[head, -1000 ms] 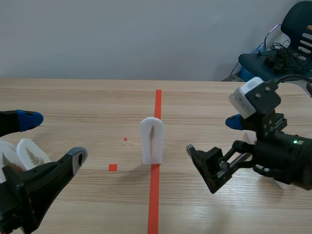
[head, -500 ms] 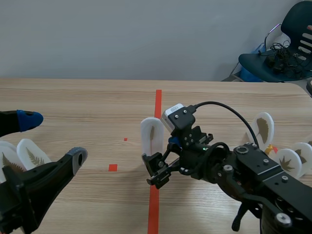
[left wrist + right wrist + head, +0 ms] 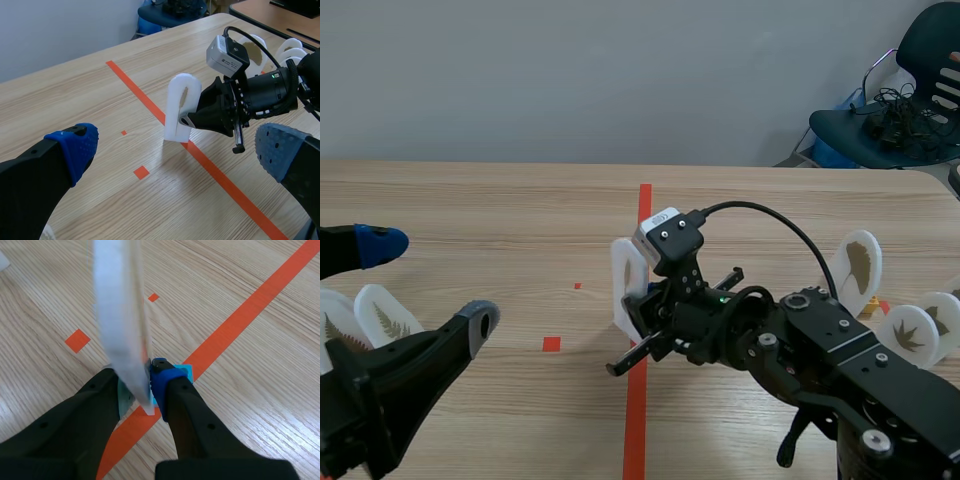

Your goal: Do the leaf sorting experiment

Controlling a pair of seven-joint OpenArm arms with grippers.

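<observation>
A white arch-shaped leaf card (image 3: 626, 283) stands upright on the orange-red centre line. My right gripper (image 3: 645, 302) has come in from the right and is shut on the card's lower edge. In the right wrist view the card (image 3: 121, 315) is pinched between the blue pad (image 3: 162, 378) and the grey-green pad (image 3: 123, 390). The left wrist view shows the same card (image 3: 178, 102) with the right gripper (image 3: 192, 120) clamped on its base. My left gripper (image 3: 425, 285) stays open at the near left, well apart from the card.
Two leaf cards (image 3: 383, 320) stand at the table's left edge beside my left gripper. Several more leaf cards (image 3: 860, 262) stand at the right, behind the right arm. A chair (image 3: 905, 100) with cables is beyond the table's far right corner.
The right arm swung from the right side to the centre, and its gripper shut on the white card. The left arm has not moved.
</observation>
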